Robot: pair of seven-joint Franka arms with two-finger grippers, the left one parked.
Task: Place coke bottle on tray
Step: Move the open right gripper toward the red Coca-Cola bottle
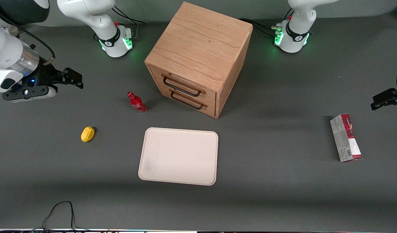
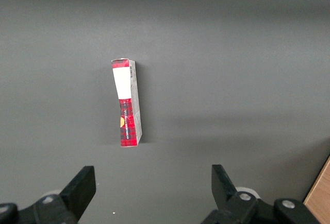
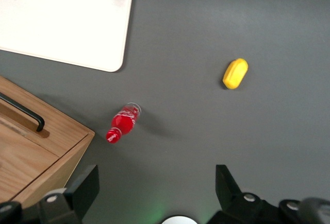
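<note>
Coke bottle point(image 1: 136, 102) upright, label unreadable; claw point(image 3: 157, 188) spread, tips visible.

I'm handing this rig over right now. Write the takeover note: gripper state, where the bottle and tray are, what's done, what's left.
Gripper: open, holding nothing, raised at the working arm's end of the table, well away from the bottle.
Coke bottle: standing upright on the table, beside the wooden drawer cabinet, farther from the front camera than the tray.
Tray: flat on the table in front of the cabinet, nothing on it.
Also around: a yellow object toward the working arm's end, a carton toward the parked arm's end.
Done: nothing yet; bottle not grasped.
Left: reach the bottle, grip it, lift it, set it on the tray, release.
</note>
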